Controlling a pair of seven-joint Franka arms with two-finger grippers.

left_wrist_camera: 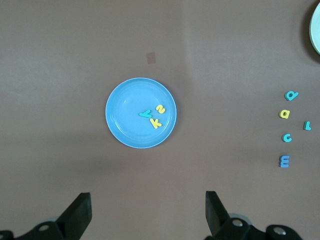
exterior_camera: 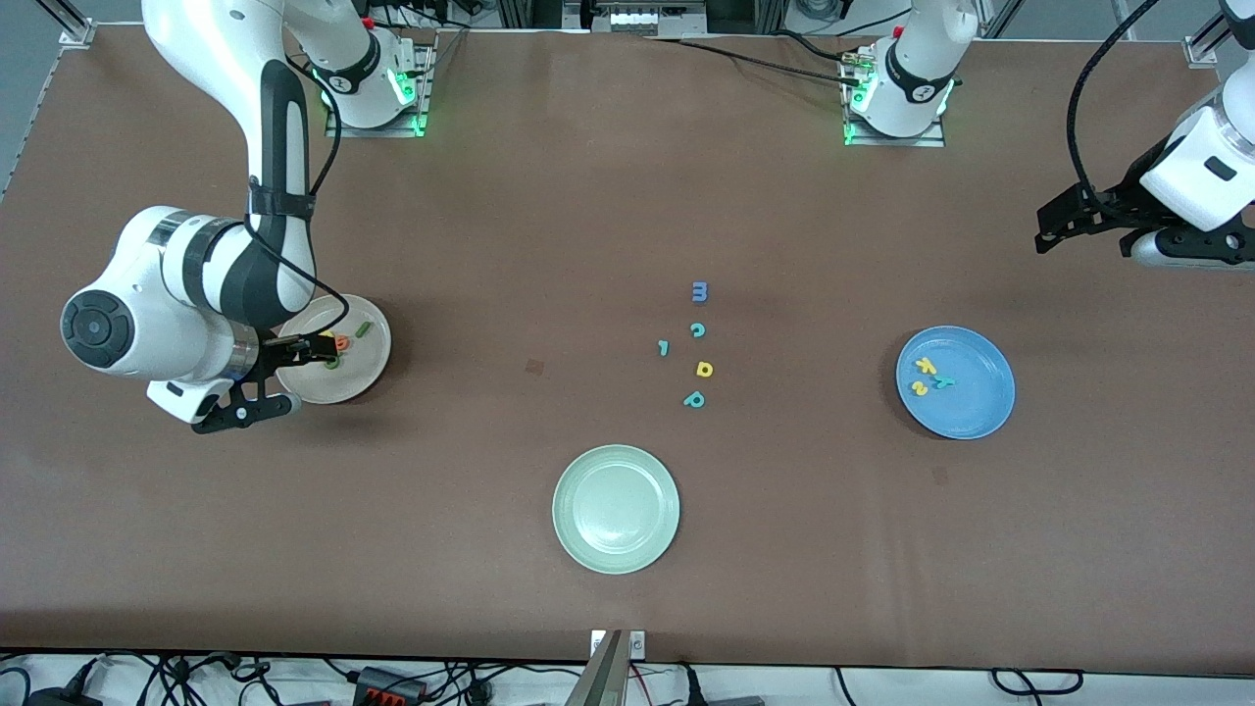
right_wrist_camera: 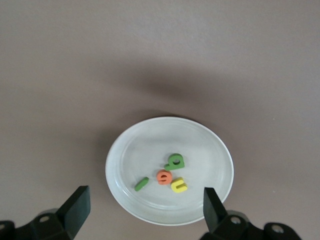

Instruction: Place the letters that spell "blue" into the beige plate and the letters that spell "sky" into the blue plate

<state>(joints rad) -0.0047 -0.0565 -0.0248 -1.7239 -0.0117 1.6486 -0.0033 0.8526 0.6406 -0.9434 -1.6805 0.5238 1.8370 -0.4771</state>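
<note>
Nearest the front camera sits a pale green plate (exterior_camera: 616, 508), with nothing on it. Farther from the camera, mid-table, lie the spare letters: a teal p (exterior_camera: 694, 399), a yellow d (exterior_camera: 704, 369), a teal c (exterior_camera: 697, 330), a small teal letter (exterior_camera: 664, 347) beside it, and a blue m (exterior_camera: 699, 291).

Toward the right arm's end, the beige plate (exterior_camera: 365, 371) holds the green b (right_wrist_camera: 175, 161), the orange e (right_wrist_camera: 164, 176), the yellow u (right_wrist_camera: 179, 185) and the dark green l (right_wrist_camera: 141, 184), close together, the e touching the u. The right gripper (exterior_camera: 279, 376) hangs over that plate, fingers spread wide, holding nothing.

Toward the left arm's end, the blue plate (exterior_camera: 955, 382) holds the yellow k (exterior_camera: 926, 366), yellow s (exterior_camera: 920, 388) and teal y (exterior_camera: 944, 381). The left gripper (exterior_camera: 1083, 230) waits in the air well apart from it, over bare table, fingers wide and empty.
</note>
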